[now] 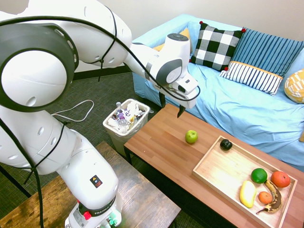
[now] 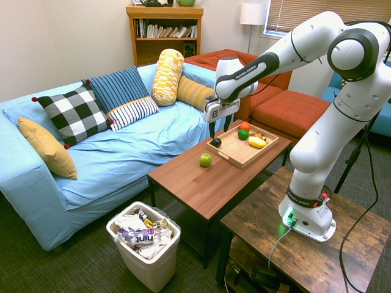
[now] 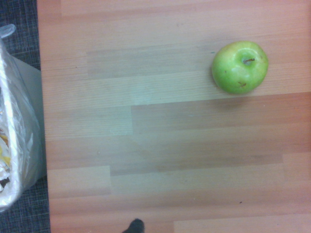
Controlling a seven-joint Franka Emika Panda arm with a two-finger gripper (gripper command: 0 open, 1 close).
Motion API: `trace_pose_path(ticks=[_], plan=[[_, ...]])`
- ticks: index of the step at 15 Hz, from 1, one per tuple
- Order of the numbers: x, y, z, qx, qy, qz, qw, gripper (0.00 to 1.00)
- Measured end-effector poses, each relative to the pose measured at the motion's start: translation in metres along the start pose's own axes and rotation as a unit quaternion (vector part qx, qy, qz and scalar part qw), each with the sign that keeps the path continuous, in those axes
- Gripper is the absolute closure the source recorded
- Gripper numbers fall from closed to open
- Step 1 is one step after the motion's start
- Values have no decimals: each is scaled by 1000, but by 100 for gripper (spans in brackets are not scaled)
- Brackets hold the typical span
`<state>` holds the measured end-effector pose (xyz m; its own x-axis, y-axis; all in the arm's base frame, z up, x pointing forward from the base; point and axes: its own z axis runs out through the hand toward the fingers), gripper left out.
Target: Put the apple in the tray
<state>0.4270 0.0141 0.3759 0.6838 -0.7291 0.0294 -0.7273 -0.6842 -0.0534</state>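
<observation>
Below and a little trayward of the pincer [image 1: 171, 108], on bare worktop [image 1: 161, 147]: apple [image 1: 191, 137], upright, stem up, well short of the tray [image 1: 223, 173]. Pincer empty, fingers apart, pointing straight down, hanging high. Best approach: shift over until centred on the apple, descend with fingers straddling its widest part, close gently against rolling. Beyond the apple, in the tray: dark fruit [image 1: 226, 145] at the near corner; green fruit [image 1: 259, 175], orange [image 1: 280, 179], lemon [image 1: 247, 194], banana [image 1: 272, 199] at the far end. Middle bare, good landing spot. Off the worktop edge: bin [image 1: 126, 121] stuffed with wrappers.
</observation>
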Motion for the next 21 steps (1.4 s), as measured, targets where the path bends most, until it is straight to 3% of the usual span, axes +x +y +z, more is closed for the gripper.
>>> trace_pose_path(ticks=[5,14,21], plan=[[21,-1,16,-5,3,18,1000,0],[82,-26,127,-39,-19,63,997,0],[108,-44,182,-35,-27,79,996,0]])
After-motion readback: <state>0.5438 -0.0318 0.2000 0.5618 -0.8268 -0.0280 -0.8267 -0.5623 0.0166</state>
